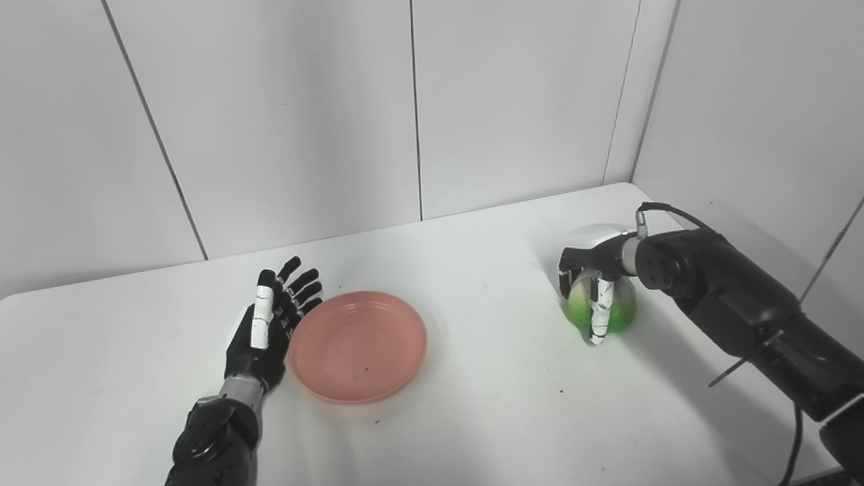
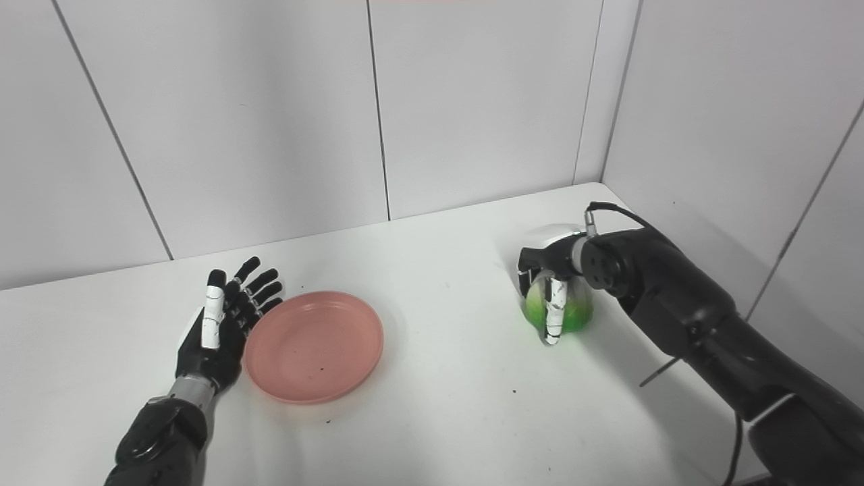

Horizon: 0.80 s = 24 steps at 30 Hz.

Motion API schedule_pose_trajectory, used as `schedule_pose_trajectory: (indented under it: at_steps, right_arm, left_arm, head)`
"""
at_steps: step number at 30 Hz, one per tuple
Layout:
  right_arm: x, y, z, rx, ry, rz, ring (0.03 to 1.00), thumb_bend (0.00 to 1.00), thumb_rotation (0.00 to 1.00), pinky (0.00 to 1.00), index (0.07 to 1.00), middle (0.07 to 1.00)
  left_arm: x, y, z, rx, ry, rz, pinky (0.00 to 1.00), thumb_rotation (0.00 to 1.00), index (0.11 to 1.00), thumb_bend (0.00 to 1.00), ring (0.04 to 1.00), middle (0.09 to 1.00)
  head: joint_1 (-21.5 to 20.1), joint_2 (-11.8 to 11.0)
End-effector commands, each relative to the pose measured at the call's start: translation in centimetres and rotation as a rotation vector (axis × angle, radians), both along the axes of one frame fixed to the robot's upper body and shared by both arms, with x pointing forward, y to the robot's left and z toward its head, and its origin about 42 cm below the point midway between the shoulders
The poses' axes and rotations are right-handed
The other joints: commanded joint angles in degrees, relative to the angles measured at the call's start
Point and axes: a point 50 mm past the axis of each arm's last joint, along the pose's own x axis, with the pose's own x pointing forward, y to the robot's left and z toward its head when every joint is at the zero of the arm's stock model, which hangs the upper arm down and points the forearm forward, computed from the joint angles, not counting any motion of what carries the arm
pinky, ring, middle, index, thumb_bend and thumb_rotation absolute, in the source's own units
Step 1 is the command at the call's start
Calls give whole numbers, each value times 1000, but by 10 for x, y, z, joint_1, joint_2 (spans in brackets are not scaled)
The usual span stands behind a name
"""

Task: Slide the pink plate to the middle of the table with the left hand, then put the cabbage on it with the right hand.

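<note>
pink plate flat on white bench, left of centre, upright, a few dark specks inside.
left hand beside plate's left rim, palm side facing plate, fingers extended and slightly fanned, holding nothing. edge of hand touching or just beside rim; cannot tell which.
cabbage on right side of bench, near rear right corner, well apart from plate. green lower part visible, pale top mostly hidden under hand.
right hand draped over cabbage from above, fingers curled down around it, one white-banded finger running down the front to abt bench level. wrapped on cabbage. cannot tell if cabbage resting on bench or just lifted; shadow close beneath.
right forearm entering from lower right, cable looping off wrist.
white panelled walls behind and to right of bench.
</note>
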Motion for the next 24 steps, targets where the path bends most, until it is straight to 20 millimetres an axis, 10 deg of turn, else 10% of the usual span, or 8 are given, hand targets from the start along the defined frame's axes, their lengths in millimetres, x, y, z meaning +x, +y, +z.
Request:
schedule_pose_trajectory:
  at_steps: [1, 24]
  right_arm:
    - [11, 7, 51, -1, -103, 38, 388, 514, 0, 317, 548, 469]
    - [33, 64, 130, -28, -181, 166, 431, 516, 0, 445, 493, 541]
  left_arm:
    - [0, -2, -2, 17, 33, -2, 854, 911, 895, 922, 871, 854]
    - [-1, -13, -3, 8, 35, -7, 857, 903, 900, 937, 869, 847]
  head:
    - [0, -1]
    - [19, 2]
